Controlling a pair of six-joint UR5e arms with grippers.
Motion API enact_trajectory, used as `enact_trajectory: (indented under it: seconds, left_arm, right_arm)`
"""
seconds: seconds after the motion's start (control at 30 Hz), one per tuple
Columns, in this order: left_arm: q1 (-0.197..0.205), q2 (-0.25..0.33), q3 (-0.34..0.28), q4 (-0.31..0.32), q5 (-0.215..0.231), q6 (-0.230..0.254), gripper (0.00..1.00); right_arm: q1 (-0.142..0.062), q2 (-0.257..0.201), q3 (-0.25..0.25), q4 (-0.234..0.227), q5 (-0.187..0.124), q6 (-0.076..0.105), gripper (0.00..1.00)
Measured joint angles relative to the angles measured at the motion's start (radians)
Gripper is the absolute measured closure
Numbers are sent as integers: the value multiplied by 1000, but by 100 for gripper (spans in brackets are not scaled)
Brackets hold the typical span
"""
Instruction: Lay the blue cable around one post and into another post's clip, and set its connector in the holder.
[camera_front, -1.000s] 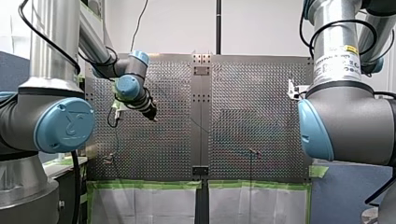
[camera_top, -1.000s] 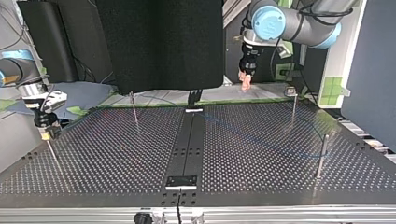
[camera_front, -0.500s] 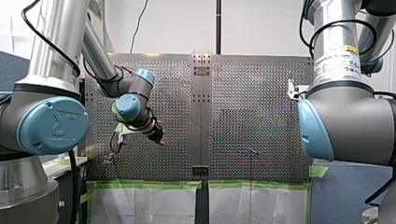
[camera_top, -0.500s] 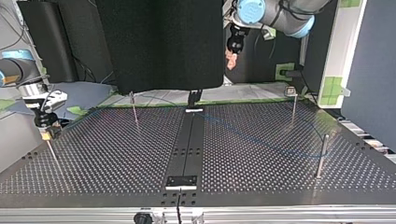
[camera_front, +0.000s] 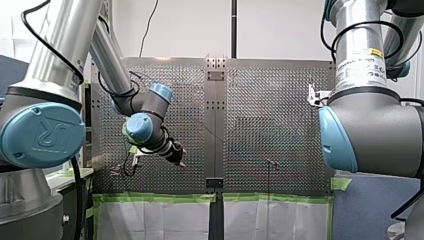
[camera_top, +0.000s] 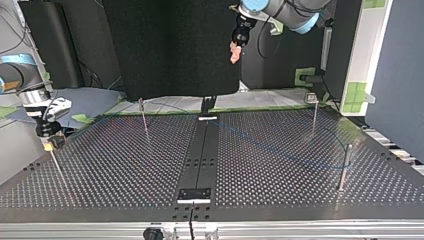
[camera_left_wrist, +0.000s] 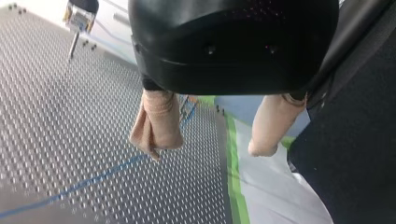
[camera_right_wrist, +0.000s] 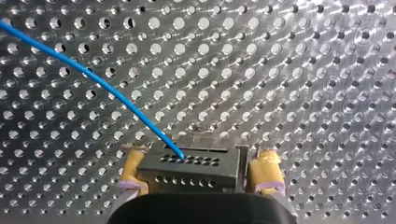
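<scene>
The blue cable (camera_top: 280, 150) runs low across the perforated table (camera_top: 115, 165) toward a post (camera_top: 344, 167) at the top view's right. In the right wrist view the cable (camera_right_wrist: 93, 77) ends in a black connector (camera_right_wrist: 187, 170), which sits in a metal holder between my right gripper's (camera_right_wrist: 200, 163) yellow pads (camera_right_wrist: 267, 170). That gripper is open, with a slim gap beside the connector. My left gripper (camera_top: 234, 52) hangs high above the table's far edge. It is open, with nothing between its beige fingers (camera_left_wrist: 156, 126). The cable (camera_left_wrist: 93, 179) lies far below it.
Two more thin posts stand on the table, one (camera_top: 144, 117) left of the middle strip and one (camera_top: 314, 114) at the back right with a clip on top. A black strip (camera_top: 199, 160) runs down the table's middle. Green tape (camera_left_wrist: 233, 172) edges the table.
My left arm has swung away from the table's far edge, up and leftward in the top view, down and rightward in the front view. My right gripper has stayed at the connector.
</scene>
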Motion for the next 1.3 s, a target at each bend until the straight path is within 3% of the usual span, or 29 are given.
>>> enact_trajectory:
  seconds: [0.53,0.8,1.3]
  left_arm:
    - [-122,-1,-9,126,-5,7,0]
    - [-127,-1,-9,202,-2,7,0]
    - [-127,-1,-10,338,-2,5,0]
  right_arm:
    - [3,-1,-5,4,4,6,1]
    - [-1,-2,-5,1,10,27,1]
    - [5,-1,-5,2,21,44,1]
